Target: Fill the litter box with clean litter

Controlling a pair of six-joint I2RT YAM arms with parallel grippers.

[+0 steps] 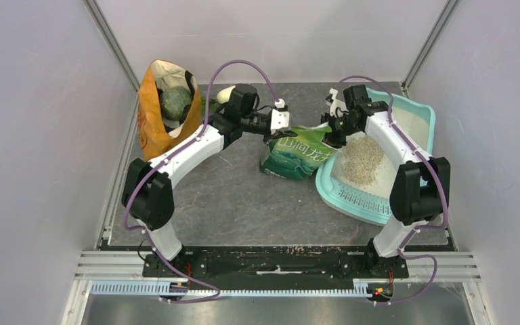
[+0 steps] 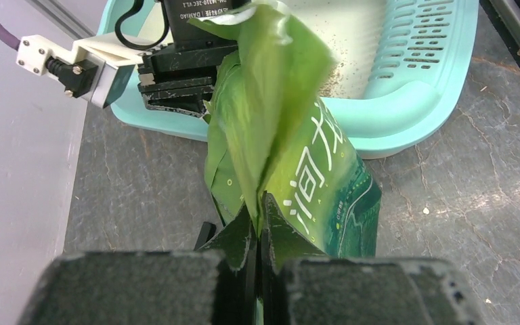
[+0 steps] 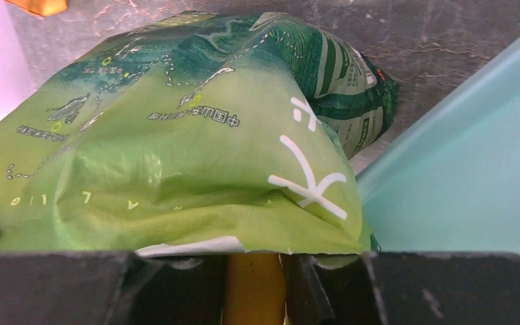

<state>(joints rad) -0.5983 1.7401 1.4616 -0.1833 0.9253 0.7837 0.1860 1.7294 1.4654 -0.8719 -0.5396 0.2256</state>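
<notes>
The pale-turquoise litter box [image 1: 423, 112] lies at the right, with a patch of grey-beige litter [image 1: 363, 159] on its whitish floor. A green printed bag [image 1: 296, 154] lies against the box's left rim. My left gripper [image 1: 275, 133] is shut on a fold of the bag's upper edge [image 2: 261, 203] and holds it up. My right gripper [image 1: 333, 134] is at the bag's mouth over the box rim, shut on an orange scoop handle [image 3: 254, 288]. The bag [image 3: 176, 156] drapes over the rest of the scoop and hides it. The box wall [image 3: 460, 169] is to the right.
An orange-tan cloth bag [image 1: 154, 115] stands at the back left with a round green thing [image 1: 176, 101] inside. A white object [image 1: 225, 93] lies behind the left arm. Grey walls close in on three sides. The box's slotted grille [image 1: 355, 200] faces the near edge.
</notes>
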